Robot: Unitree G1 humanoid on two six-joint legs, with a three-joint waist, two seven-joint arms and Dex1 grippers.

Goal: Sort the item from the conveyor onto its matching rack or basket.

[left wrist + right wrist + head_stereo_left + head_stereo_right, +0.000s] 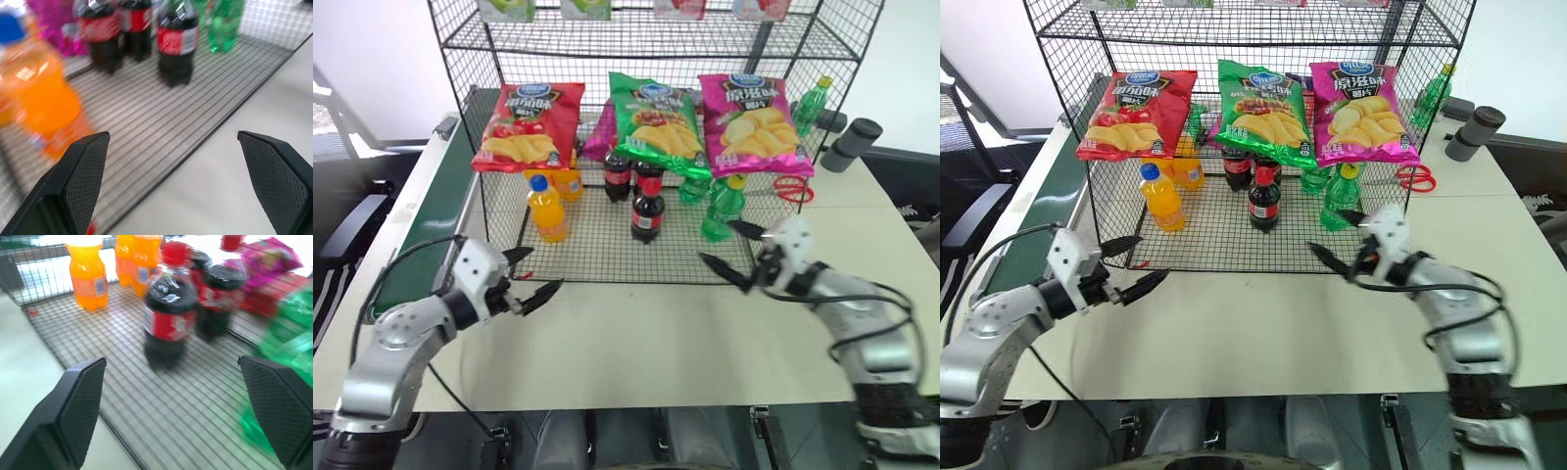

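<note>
Left gripper (530, 273) and right gripper (733, 249) both spread wide, empty, near the rack (607, 250); cola bottle (647, 211) stands upright inside on its grid floor.

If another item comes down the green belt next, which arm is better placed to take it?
Left, probably. The open left gripper hovers beside the dark green conveyor belt with grey rails; the open right gripper hangs across the table, before the black wire-mesh rack.

Off to the far right on the white table (636, 343) there's red-handled scissors (791, 188) and a dark grey cylinder (851, 144) lying on its side. Black office chair (347, 211) at far left.
</note>
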